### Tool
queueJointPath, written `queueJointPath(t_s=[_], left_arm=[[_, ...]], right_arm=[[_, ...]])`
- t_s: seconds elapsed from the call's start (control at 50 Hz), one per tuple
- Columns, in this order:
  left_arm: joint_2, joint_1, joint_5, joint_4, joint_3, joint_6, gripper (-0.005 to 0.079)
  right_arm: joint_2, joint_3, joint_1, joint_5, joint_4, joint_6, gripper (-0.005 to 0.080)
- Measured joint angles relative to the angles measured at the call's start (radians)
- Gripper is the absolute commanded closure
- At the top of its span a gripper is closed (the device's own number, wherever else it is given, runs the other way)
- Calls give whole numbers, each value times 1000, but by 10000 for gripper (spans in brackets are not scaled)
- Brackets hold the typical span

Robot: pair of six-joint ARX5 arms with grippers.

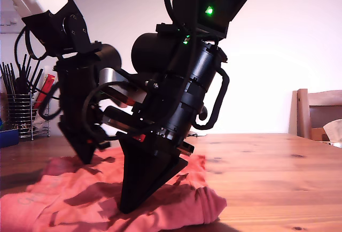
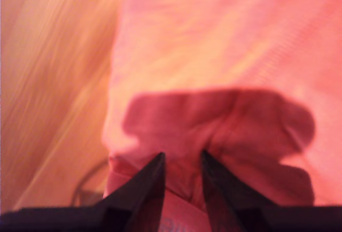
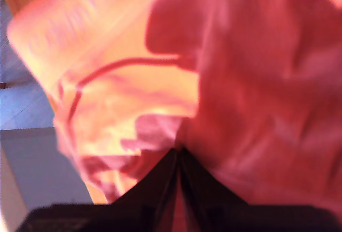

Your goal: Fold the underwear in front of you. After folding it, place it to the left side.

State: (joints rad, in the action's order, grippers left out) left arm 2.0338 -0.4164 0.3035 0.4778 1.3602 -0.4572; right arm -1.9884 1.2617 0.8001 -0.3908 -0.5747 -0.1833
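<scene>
Both arms are matt black with white upper housings. Each pincer tapers to pointed black wedge fingers. Above the nearer pincer sit looped black cables, a green light and small red details.

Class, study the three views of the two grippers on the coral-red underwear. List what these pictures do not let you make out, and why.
- Which arm is first: the blurred wrist views could match either arm in the exterior view.
- The underwear: cut off by the exterior view's bottom and left edges, its middle hidden behind the arms.
- Second gripper: fingertips together, but blur hides whether cloth is pinched.
- First gripper: a narrow gap; blur hides any grip.
</scene>
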Motion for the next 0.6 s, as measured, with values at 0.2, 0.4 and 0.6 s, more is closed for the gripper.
queueJointPath(t_s=[0.2,0.4,0.6], left_arm=[[4,2,-89,32,30,0,534],[4,-9,-130,85,81,0,501],[2,-9,-206,177,154,8,501]], right_arm=[[0,0,0,-3,6,0,763],[0,0,0,-1,25,0,763],[0,0,0,1,33,0,763]])
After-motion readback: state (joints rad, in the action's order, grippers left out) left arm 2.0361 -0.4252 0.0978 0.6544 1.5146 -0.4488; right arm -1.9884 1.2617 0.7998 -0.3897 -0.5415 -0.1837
